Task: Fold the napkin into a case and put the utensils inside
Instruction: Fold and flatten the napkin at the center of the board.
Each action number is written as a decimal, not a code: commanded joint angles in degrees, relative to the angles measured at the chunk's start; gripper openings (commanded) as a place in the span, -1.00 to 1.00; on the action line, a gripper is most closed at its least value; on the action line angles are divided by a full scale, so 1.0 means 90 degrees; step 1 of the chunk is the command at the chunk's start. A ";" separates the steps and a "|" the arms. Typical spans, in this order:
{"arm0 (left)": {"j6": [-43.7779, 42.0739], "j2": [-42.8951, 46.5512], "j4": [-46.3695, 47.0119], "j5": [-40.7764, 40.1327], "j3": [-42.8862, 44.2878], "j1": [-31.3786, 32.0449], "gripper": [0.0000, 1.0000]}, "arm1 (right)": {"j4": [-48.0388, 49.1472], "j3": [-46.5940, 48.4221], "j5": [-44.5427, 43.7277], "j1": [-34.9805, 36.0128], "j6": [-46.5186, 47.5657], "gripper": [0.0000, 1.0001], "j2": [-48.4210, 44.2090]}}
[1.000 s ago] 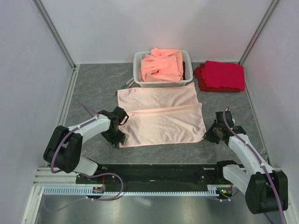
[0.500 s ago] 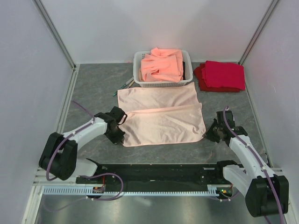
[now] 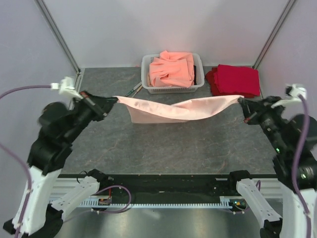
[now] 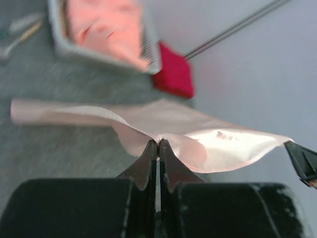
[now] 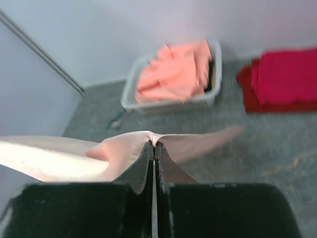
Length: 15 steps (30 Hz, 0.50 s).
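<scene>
"Pale pink, the napkin (image 3: 173, 110). Where is it?"

"In the air, strung across the table (image 3: 163, 153) between the two arms and sagging in the middle. One end is in the left gripper (image 3: 115, 99), the other in the right gripper (image 3: 241, 100)."

"And the fingers?"

"Pressed together on both. Each wrist view shows the tips closed on a pinch of cloth at the napkin's edge."

"How do the edges run?"

"The upper edge dips from each grip towards the centre. A loose fold hangs lower on the left half. Whether it touches the table I cannot tell."

"What crowds it?"

"At the back, a white basket (image 3: 171, 89) of orange cloths (image 3: 172, 69), just beyond the napkin's middle, with red cloths (image 3: 235, 79) to its right. The utensils (image 3: 132, 90) lie on the table at the basket's left corner, small and hard to make out."

"Any room to move?"

"Bare grey table stretches from under the cloth to the arm bases. The side walls stand near both arms."
</scene>
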<state>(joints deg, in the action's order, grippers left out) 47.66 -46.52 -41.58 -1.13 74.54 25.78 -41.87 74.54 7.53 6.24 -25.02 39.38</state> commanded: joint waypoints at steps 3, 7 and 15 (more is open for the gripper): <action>-0.1457 0.1057 0.1074 0.0769 0.1306 -0.0003 -0.96 | -0.0319 0.1696 0.0071 0.0224 0.0465 -1.00 -0.0595; -0.1575 0.1389 0.1397 0.0721 0.1415 -0.0003 -0.96 | -0.0144 0.2263 -0.0093 0.0332 0.0523 -1.00 -0.0869; -0.1341 0.1039 0.1730 -0.0232 0.0655 0.0007 -0.96 | -0.0016 0.1455 -0.1665 0.0430 0.0397 -1.00 -0.0675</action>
<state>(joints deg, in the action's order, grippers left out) 36.80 -32.75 -28.08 4.27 84.64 25.85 -41.10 92.88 3.44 9.96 -21.69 29.85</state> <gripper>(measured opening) 0.040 0.010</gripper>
